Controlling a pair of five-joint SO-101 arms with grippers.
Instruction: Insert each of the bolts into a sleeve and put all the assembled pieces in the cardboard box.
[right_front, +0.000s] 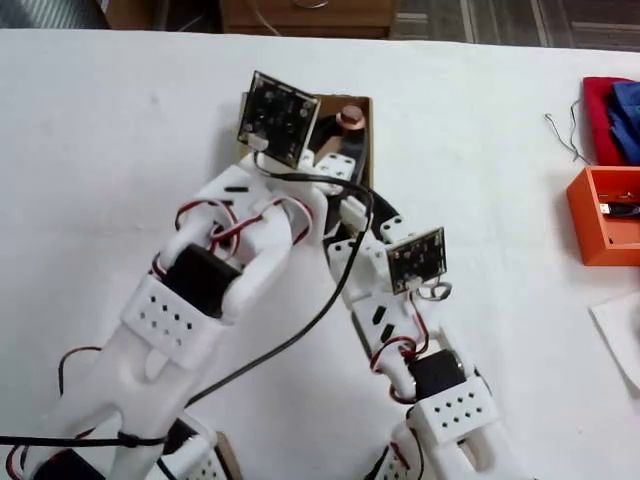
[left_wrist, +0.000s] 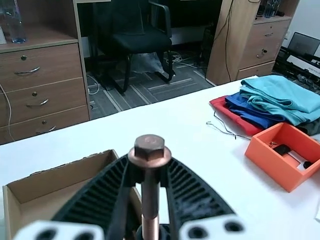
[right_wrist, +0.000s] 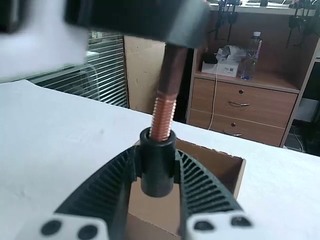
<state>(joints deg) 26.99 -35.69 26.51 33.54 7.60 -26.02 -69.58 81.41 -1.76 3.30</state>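
Bolt (left_wrist: 149, 150): copper, upright, hex head up, clamped between the fingers of my left claw (left_wrist: 149, 164).
Sleeve (right_wrist: 157, 172): black, pinched tight in my right claw (right_wrist: 156, 155), with the bolt's threaded end sitting in its top.
Box (right_wrist: 222, 167): cardboard, just beneath both claws, I think; its inside is mostly hidden.

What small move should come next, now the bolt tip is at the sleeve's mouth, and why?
Probably ease the left hand straight down. Its bolt roughly lines up with the sleeve in the right hand, threaded tip just inside the mouth, most of the shank outside. Both hang over the cardboard box.
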